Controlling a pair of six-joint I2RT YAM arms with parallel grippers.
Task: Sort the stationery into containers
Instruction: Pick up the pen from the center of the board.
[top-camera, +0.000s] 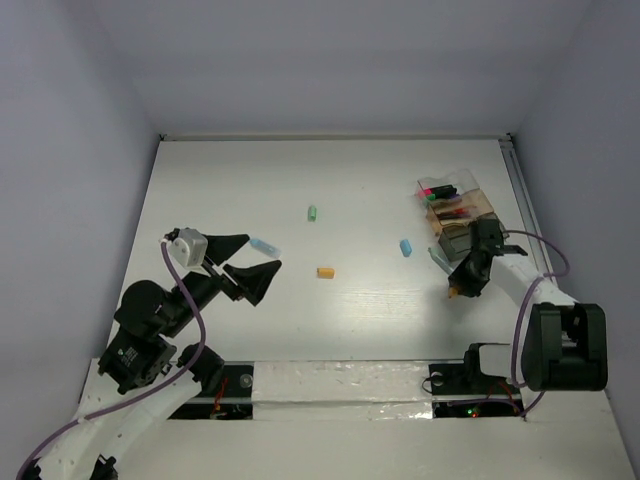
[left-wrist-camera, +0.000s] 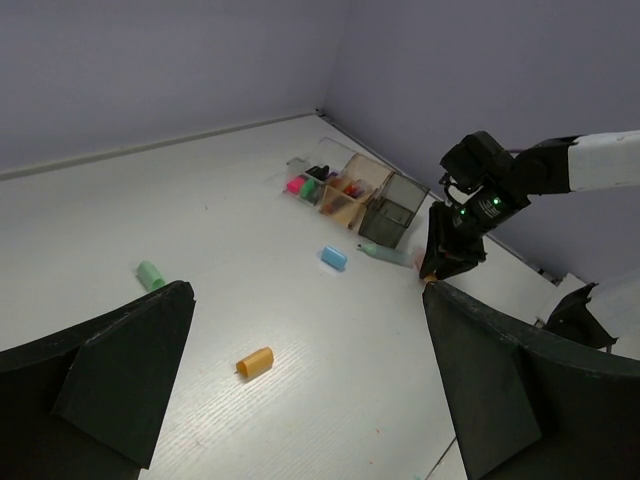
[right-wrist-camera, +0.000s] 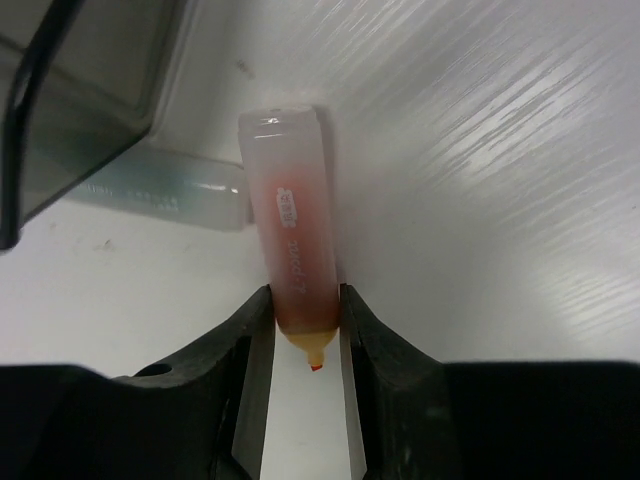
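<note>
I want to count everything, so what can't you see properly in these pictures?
Top view: box contents, too small to count.
Right wrist: marker print, blurred; pale tube, one end hidden behind the box.
Left wrist: left gripper's fingers, cut off by the bottom edge.

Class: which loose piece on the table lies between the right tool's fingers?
The orange marker, held by the right tool; the green eraser and blue eraser lie apart.

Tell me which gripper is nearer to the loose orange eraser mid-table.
Left. The left gripper hangs open just left of the orange eraser; the right gripper, clamped on an orange marker, sits farther right.
</note>
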